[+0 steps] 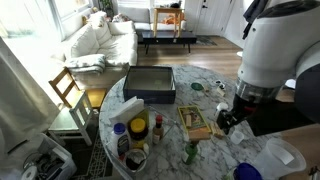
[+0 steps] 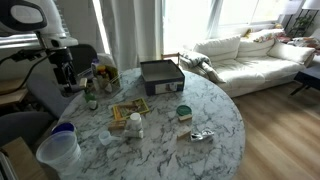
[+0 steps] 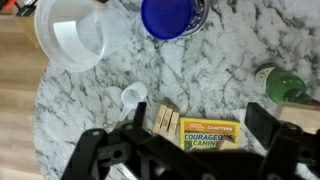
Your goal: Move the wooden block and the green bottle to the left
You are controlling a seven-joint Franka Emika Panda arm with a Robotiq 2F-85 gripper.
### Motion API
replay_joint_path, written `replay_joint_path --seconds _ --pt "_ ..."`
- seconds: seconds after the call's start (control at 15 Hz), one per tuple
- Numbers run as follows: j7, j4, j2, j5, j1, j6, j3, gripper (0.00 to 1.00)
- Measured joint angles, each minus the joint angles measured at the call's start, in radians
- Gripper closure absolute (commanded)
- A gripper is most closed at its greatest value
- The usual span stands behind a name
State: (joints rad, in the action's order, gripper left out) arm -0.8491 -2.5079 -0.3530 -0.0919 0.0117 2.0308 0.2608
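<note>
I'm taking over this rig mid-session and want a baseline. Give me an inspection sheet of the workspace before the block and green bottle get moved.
Surface: round marble table, crowded.
Job's things: wooden block balanced on top of the green bottle; bottle upright; neither is held.
Clutter: dark grey tray, white jug, blue cup, yellow bottle, small jars and lids.
Grippers: gripper open, empty, above the table near the green bottle.
Cables: nothing seen on the table.
Surroundings: white sofa, wooden chair, wood floor.
</note>
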Motion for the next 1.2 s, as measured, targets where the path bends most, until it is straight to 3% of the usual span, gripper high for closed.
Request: replay_joint_path --seconds 0.47,0.93,1.2 --pt "-0.201 0.055 0.098 0.171 -0.037 0.099 -0.002 0.0" --pt "-0.154 0.037 0.141 0.245 -0.081 0.308 -0.025 0.0" --pt "-0.151 0.041 0.144 0.244 -0.083 0.312 -0.027 0.0"
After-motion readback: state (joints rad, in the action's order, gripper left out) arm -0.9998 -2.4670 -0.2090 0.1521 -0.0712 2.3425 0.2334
